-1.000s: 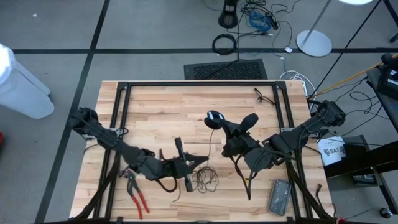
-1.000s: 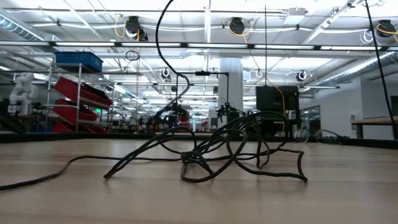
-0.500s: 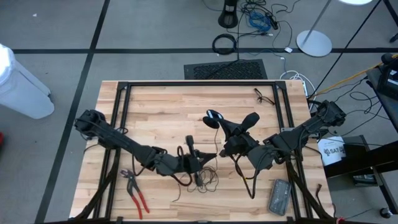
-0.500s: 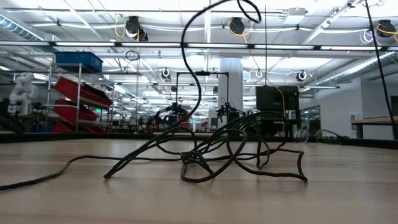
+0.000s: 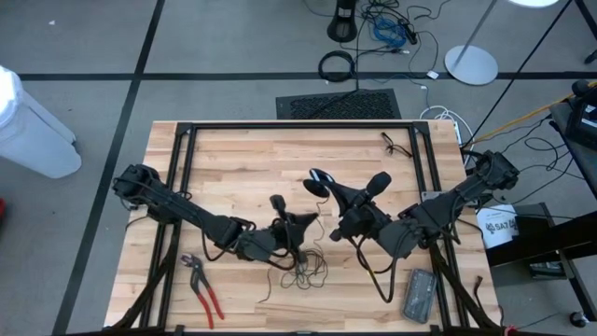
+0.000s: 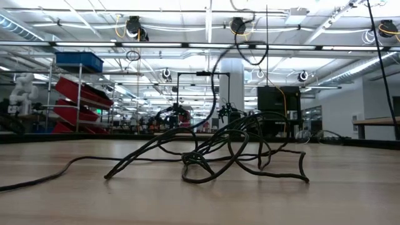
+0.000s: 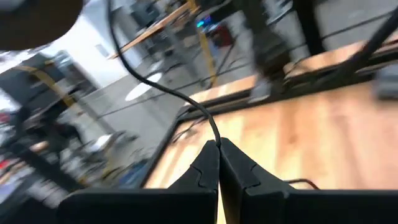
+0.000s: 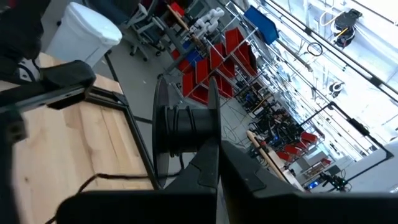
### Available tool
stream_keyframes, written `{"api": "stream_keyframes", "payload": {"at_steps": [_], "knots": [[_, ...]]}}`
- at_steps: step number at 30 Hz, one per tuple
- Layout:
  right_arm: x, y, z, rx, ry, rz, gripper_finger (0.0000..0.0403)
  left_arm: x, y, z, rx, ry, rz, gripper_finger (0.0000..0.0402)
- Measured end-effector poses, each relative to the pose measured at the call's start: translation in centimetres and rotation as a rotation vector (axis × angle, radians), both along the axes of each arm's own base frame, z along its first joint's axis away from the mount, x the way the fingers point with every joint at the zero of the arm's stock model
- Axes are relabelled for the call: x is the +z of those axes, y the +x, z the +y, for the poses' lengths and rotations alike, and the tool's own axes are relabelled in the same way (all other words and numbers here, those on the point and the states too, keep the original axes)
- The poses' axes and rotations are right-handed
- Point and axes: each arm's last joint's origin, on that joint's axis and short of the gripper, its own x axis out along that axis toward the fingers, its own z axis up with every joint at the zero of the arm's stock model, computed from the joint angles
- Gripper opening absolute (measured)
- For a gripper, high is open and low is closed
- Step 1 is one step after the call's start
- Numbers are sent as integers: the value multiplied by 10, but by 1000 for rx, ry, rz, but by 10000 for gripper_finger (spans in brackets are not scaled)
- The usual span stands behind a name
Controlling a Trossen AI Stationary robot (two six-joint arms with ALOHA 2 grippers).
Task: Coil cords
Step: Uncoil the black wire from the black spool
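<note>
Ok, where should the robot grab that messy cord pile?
Probably a loop of the cord that arches up off the table, pinched from straight above. The raised loops leave room under them for a finger; the flat strands hug the wood.

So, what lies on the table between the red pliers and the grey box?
In the high view, the tangled cord lies between the red pliers and the grey box, with bare wood on either side.

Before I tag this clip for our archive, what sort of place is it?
Likely an industrial robotics lab or workshop: a butcher-block table in a big hall, racks of red bins, and cable reels hung overhead.
</note>
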Motion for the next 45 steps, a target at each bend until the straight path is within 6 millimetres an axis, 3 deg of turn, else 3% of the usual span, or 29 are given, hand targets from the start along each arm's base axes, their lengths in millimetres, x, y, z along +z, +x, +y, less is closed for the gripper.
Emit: {"api": "stream_keyframes", "payload": {"at_steps": [21,27,33,40,45], "knots": [[13,-11,21,99,-6,-41,0,-11,-14,21,368,204,175,0],[14,-15,24,114,-28,-22,0,8,-33,21,372,169,143,0],[12,-18,27,128,-104,57,0,38,-64,6,337,150,74,0],[-6,-19,24,117,-243,258,0,70,-103,-12,244,82,-24,0],[-14,-19,15,7,-277,314,0,84,-121,-24,119,11,-72,0]]}}
